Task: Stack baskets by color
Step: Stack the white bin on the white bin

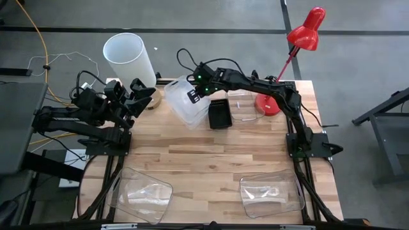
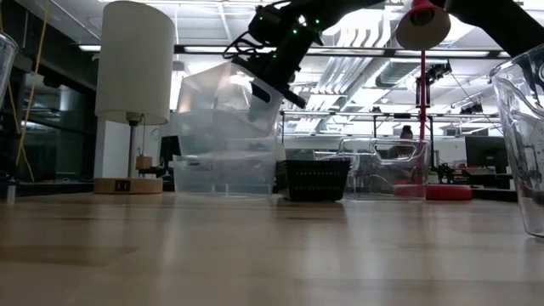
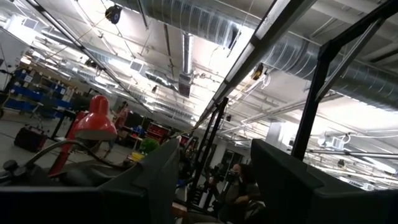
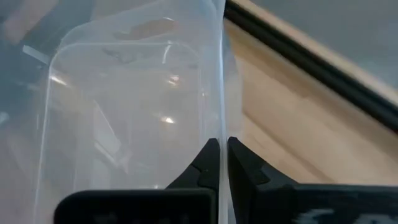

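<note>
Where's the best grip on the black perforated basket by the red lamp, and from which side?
Judging by its pose, pinch a top rim wall from straight above. The black basket sits upright and open-topped, so one finger can drop inside. Take the long side toward the clear tub or the near short end; the frosted baskets, where the right gripper is shut on a tilted one, crowd its other side.

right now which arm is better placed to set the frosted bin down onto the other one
Right. Its hand is shut on the wall of the tilted frosted bin, held above the frosted bin on the table. The left hand waits open beside the lampshade.
</note>
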Controlling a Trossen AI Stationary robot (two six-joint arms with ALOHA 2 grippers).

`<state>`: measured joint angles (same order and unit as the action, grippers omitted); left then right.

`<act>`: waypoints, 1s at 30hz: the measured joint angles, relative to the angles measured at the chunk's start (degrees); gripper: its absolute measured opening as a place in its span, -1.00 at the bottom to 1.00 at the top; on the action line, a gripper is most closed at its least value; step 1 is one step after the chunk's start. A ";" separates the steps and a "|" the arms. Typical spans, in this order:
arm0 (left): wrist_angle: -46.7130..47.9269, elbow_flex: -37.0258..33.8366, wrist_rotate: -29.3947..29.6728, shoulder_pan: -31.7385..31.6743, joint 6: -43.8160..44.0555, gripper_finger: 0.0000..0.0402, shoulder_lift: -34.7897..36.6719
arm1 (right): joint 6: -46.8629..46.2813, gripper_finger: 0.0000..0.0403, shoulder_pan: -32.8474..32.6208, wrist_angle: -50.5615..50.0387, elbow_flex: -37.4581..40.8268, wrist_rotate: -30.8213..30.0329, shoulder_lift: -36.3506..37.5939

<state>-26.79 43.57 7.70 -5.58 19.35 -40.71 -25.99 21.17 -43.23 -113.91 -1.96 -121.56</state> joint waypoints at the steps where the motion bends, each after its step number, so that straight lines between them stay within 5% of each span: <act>1: 0.00 0.00 0.00 0.02 0.00 -0.07 0.00 | -0.65 -1.00 0.00 0.76 0.52 0.95 0.00; 19: 0.02 0.00 -0.02 0.01 0.00 -0.07 0.00 | -3.73 -0.96 -0.17 3.45 2.34 3.96 -0.37; 30: 0.07 0.00 -0.02 0.01 0.00 -0.07 0.00 | -3.24 -0.33 -0.17 4.98 2.29 4.47 -0.37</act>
<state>-26.72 43.57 7.68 -5.57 19.35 -40.71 -29.24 20.99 -38.25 -111.62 2.51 -121.93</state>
